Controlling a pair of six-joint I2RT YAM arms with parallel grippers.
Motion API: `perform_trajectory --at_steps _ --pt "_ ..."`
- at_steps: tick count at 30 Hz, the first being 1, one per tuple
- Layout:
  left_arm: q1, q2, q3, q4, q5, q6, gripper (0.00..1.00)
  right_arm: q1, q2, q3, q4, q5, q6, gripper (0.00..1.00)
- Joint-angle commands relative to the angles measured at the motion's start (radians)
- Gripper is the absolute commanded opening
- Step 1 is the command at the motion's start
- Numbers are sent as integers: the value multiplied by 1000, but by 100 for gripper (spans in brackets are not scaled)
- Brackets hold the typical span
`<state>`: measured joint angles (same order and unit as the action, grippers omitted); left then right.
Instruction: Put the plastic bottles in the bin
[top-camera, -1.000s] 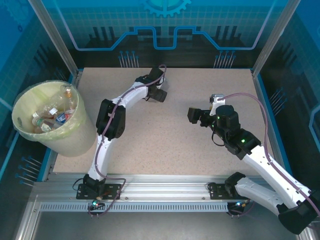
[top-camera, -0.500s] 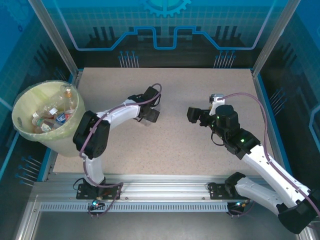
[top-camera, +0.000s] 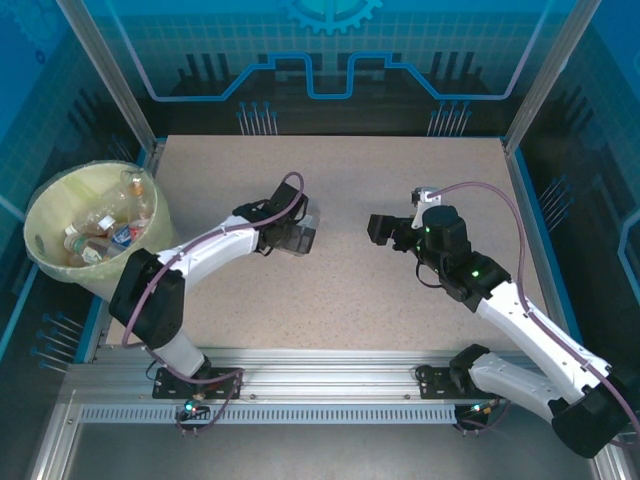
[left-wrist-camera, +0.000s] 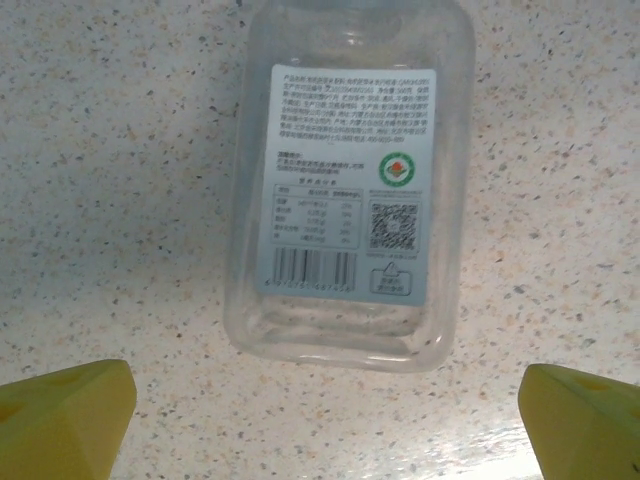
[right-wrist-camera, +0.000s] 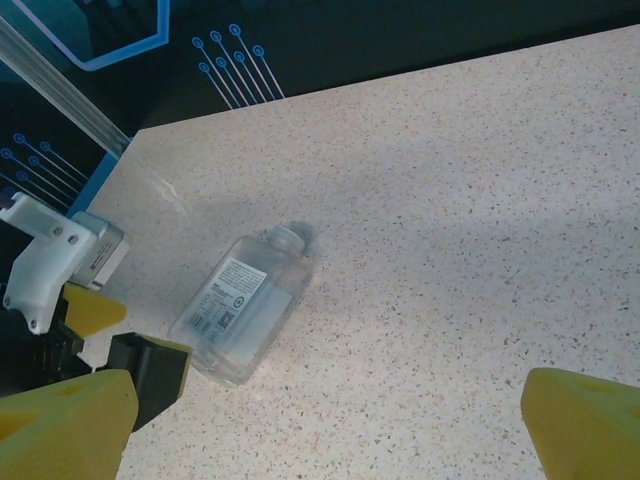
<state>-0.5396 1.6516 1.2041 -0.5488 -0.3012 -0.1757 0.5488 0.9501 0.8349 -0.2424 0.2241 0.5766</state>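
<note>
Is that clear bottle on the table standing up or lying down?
Lying down: the bottle rests flat on the table, label facing up, neck pointing sideways along the surface.

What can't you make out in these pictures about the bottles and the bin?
- Left wrist view: the neck of the clear bottle, cut off by the top edge.
- Same view: its label print, too small to read.
- Top view: how many bottles lie in the bin; they overlap.
</note>
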Motion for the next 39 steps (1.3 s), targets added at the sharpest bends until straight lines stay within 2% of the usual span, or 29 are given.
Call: perform_trajectory --at_steps 1,10,17,26,35,39 --pt "4 80 89 -56 57 -61 99 -12 -21 11 12 -3 16 100" --pt "15 267 280 -156 -37 -80 99 -13 -68 -11 7 24 -8 100" --pt "40 341 350 -168 -48 -93 99 -12 -93 -24 -6 39 -14 100" --pt "54 412 383 -161 65 -62 99 -12 -105 -30 -6 57 -26 100" --pt "53 449 399 -165 75 -30 99 -12 -105 -31 -8 57 -28 100" --pt "53 430 380 -147 82 -18 88 -13 -103 -35 -1 57 -27 100"
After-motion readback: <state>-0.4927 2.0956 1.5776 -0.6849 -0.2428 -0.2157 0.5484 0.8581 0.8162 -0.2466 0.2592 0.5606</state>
